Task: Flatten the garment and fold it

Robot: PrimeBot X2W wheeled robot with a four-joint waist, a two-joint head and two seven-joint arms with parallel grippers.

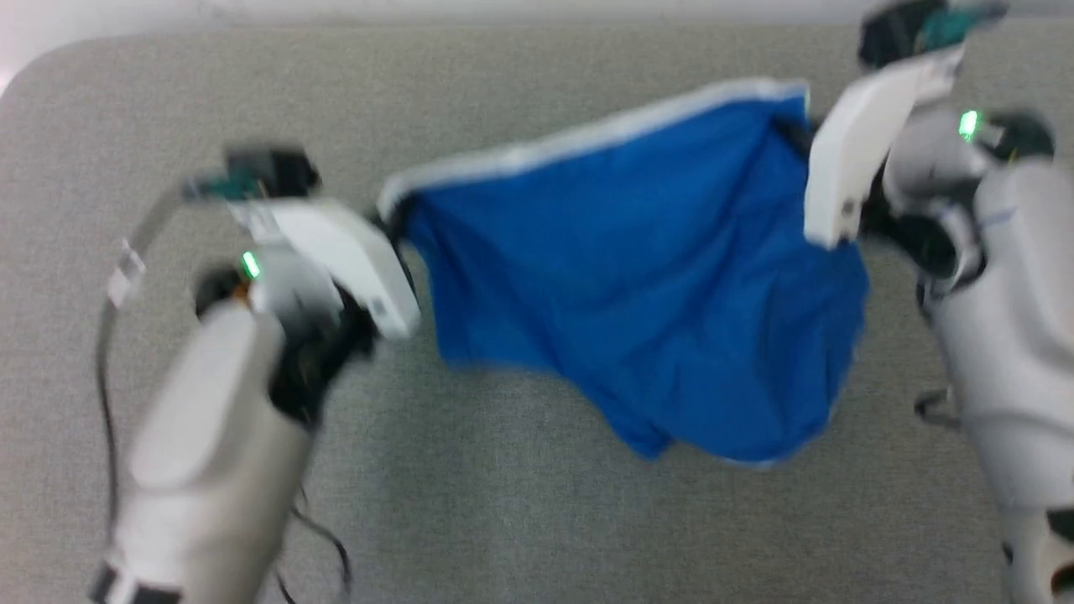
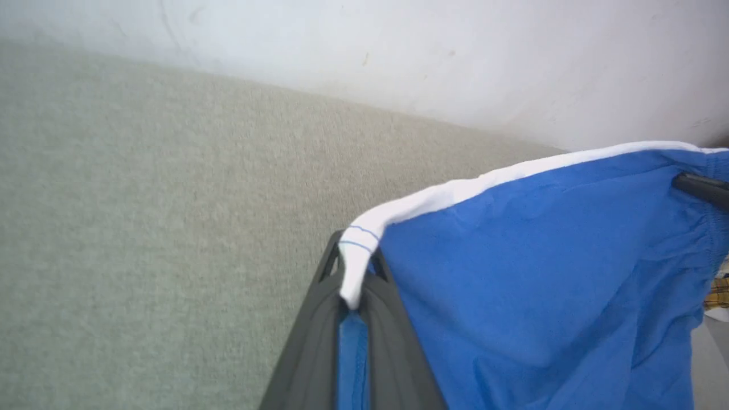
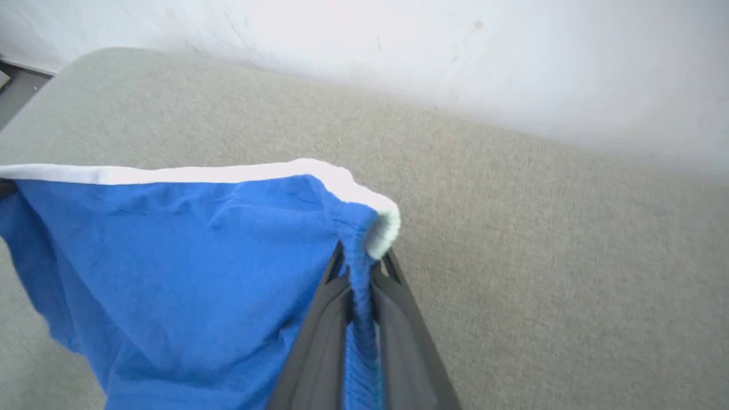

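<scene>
**Blue shorts stretched between both grippers over a grey table**

The shorts (image 1: pixel 654 277) hang spread out between the two arms. Their white-trimmed edge is on top, pulled nearly straight. That edge, the long axis, runs across the robot's front from left to right, and in the head view it climbs toward the right end. The blue body drops from it toward the robot in soft wrinkles and narrows to a rumpled lower corner. The blurred head view does not show whether that corner touches the surface.

The left gripper (image 2: pixel 353 273) is closed tight on the left end of the white trim, with blue cloth pinched between its dark fingers. The right gripper (image 3: pixel 359 267) is likewise clamped on the gathered right end of the trim.

Below lies a table (image 1: pixel 537 520) covered in grey-beige woven fabric, with a rounded far-left corner. A plain, faintly scuffed white wall (image 2: pixel 455 57) rises behind it.
</scene>
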